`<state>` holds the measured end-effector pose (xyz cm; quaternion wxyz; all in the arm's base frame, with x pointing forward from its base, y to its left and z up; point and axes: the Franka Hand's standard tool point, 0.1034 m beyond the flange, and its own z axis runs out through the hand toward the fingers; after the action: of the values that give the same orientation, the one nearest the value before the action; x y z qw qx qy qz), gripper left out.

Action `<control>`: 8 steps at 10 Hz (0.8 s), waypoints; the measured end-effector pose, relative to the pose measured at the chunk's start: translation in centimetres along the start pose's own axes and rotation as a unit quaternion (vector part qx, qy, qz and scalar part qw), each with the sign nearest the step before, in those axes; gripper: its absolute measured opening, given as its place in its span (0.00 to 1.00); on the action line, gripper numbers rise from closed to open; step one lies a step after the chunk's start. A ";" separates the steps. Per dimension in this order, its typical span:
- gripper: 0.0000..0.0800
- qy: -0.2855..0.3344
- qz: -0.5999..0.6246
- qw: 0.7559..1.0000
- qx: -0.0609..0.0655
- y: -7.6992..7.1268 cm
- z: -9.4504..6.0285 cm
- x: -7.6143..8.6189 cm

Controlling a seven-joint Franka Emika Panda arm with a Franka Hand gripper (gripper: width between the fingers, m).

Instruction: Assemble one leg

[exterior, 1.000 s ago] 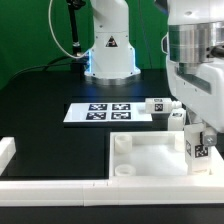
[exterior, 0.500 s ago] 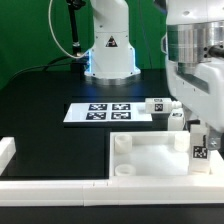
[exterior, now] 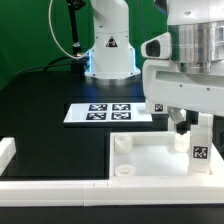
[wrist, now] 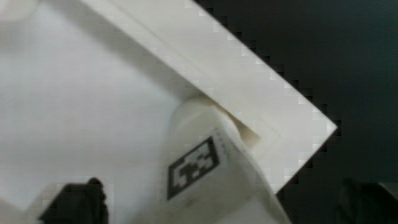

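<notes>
A white leg [exterior: 200,150] with a square tag stands upright at the corner of the large white panel [exterior: 150,160] on the exterior view's right. My gripper [exterior: 198,126] is over it with the jaws apart, one dark finger [exterior: 181,125] beside the leg's top. In the wrist view the leg [wrist: 217,160] rises from the panel's corner [wrist: 107,90] between my gripper's [wrist: 222,205] two dark fingertips [wrist: 73,202], which stand wide on either side of it.
A second tagged leg [exterior: 157,107] lies behind the panel, partly hidden by my hand. The marker board [exterior: 100,112] lies on the black table. The robot base [exterior: 108,50] stands at the back. A white wall [exterior: 50,187] runs along the front.
My hand has turned less than a quarter turn over the leg and now shows broadside. The leg stays in place, its tag facing the same way.
</notes>
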<state>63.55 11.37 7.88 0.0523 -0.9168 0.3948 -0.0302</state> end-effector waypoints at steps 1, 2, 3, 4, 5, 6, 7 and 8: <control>0.81 0.001 -0.053 0.999 -0.003 0.0 0.0 0.0; 0.81 0.005 -0.177 0.984 -0.021 -0.1 -0.1 0.2; 0.81 0.005 -0.268 0.963 -0.021 -0.5 -0.5 1.1; 0.81 0.007 -0.274 0.961 -0.020 -0.6 -0.6 1.4; 0.76 0.006 -0.256 0.966 -0.020 -0.6 -0.5 1.3; 0.76 0.007 -0.247 0.969 -0.020 -0.6 -0.5 1.3; 0.57 0.007 -0.207 0.978 -0.020 -0.6 -0.5 1.3; 0.36 0.008 -0.170 0.985 -0.019 -0.6 -0.5 1.3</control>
<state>64.81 10.77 8.49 0.0255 -0.9711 0.2343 -0.0382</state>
